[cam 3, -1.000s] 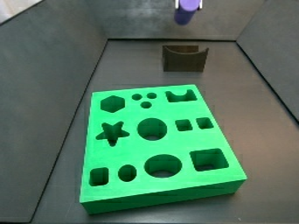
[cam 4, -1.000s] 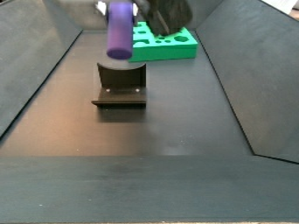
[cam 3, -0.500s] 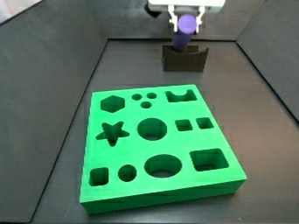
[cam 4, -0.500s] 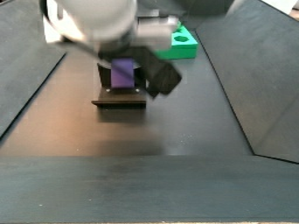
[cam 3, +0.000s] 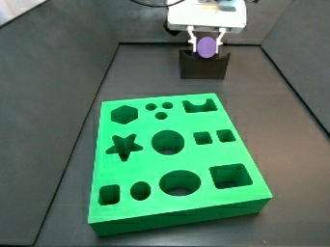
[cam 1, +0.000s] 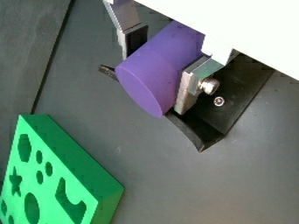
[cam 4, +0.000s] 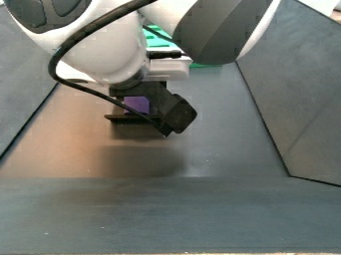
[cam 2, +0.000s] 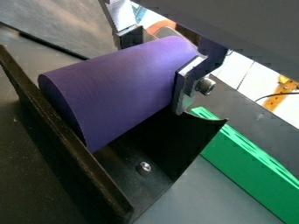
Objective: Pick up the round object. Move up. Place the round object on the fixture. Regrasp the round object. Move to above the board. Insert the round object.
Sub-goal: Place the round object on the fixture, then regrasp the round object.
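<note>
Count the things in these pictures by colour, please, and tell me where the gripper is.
Purple: 1, the round object.
Green: 1, the board.
Dark grey-brown: 1, the fixture.
Total: 3.
The gripper is down at the fixture, beyond the board's far end, its jaws shut on the round object.

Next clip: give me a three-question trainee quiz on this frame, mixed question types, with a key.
1. True or false: the gripper is above the board.
2. What do the fingers clamp?
A. purple round object
B. nothing
C. the board
3. Fill in: the round object is down at the dark ____.

Key:
1. False; it is at the fixture, beyond the board's far edge.
2. A
3. fixture
</note>
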